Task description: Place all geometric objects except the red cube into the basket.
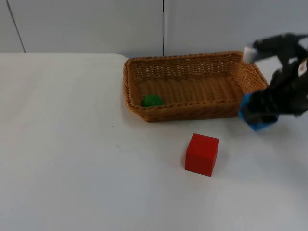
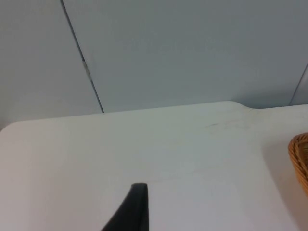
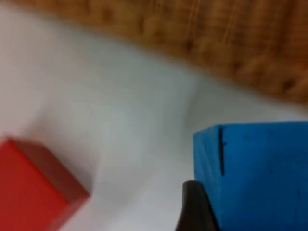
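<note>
one blue block (image 1: 256, 118) sits clamped in the right gripper (image 1: 260, 115), lifted off the white table (image 1: 72, 144) just outside the near right corner of the wicker basket (image 1: 192, 113). in the right wrist view the blue block (image 3: 255, 173) is pressed against a black fingertip (image 3: 195, 207), with the basket's woven wall (image 3: 216, 38) beyond it and the red cube (image 3: 33, 185) off to one side on the table. from the top, the red cube (image 1: 202, 154) stands on the table to the left of this gripper and nearer the camera, well apart from it and a little in front of the basket's near wall. a green rounded piece (image 1: 152, 101) lies inside the basket at its near left corner, far to the left of the right gripper. the left gripper (image 2: 132, 211) waits over bare table, facing the grey partition wall (image 2: 192, 48), with the basket's edge (image 2: 301, 159) off to its side; i cannot tell how far its fingers are apart.
</note>
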Robot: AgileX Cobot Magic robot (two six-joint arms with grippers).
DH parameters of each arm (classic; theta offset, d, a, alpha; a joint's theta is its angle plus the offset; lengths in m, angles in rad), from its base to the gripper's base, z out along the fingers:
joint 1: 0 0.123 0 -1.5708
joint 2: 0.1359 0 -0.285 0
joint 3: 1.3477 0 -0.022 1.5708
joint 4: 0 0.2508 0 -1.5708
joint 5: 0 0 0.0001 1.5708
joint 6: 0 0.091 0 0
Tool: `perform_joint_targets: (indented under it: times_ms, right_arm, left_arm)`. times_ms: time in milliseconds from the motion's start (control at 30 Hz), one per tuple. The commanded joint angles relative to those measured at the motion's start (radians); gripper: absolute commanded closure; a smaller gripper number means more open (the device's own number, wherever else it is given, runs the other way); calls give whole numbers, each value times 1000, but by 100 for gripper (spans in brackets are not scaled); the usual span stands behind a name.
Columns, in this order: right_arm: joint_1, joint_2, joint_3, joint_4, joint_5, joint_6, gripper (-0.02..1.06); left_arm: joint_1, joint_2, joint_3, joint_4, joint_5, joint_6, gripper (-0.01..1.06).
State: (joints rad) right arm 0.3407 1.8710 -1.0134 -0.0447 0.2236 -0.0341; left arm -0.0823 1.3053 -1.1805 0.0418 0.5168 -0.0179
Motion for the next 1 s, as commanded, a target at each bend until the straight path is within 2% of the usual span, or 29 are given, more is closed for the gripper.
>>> perform_joint_targets:
  times_ms: [0,133,267,333,367,467,567,633,967]
  right_arm:
    - [9,-92,-27,-2,30,14,102]
    - [9,-215,-50,-2,52,42,102]
    - [9,-318,-50,-5,11,44,102]
    - [9,-351,-50,-34,-51,42,102]
    - [9,-355,-50,-41,-114,42,102]
    - [9,-357,-50,-41,-173,42,102]
    - [9,-329,-52,-55,-235,42,103]
    - [9,-311,-60,-57,-239,41,103]
    - [9,9,-268,-61,-187,34,103]
  left_arm:
    - [2,-8,5,11,-7,-9,2]
    - [2,-8,5,23,-7,-14,2]
    - [2,-8,5,31,-7,-16,2]
    - [2,-8,5,33,-7,-16,2]
    - [2,-8,5,32,-9,-16,2]
    - [2,-8,5,32,-9,-16,2]
    - [2,-6,5,30,-16,-37,2]
    - [2,-3,5,30,-24,-48,2]
    - [2,13,5,30,-35,-68,2]
